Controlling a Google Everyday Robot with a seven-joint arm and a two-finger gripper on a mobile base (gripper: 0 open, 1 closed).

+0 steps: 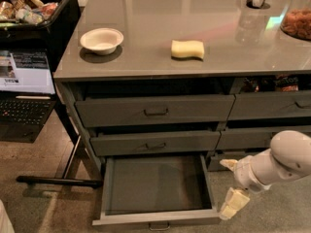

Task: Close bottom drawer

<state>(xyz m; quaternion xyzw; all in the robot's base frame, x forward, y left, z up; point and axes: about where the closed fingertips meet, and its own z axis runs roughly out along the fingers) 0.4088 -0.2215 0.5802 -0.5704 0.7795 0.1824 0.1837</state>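
The bottom drawer [155,183] is pulled wide out at the bottom of the grey cabinet, its shallow tray empty. Its low front panel [155,221] with the small metal handle [159,225] is at the bottom edge of the view. My gripper [232,188] hangs from the white arm [277,161] at the lower right, just right of the drawer's front right corner, with cream fingers [233,203] pointing down toward the floor. It holds nothing that I can see.
Two more drawer fronts [154,110] sit above the open one, with narrower drawers [272,106] to the right. On the counter are a white bowl [101,40], a yellow sponge [187,49] and a jar of snacks [296,18]. A laptop [24,81] stands at left.
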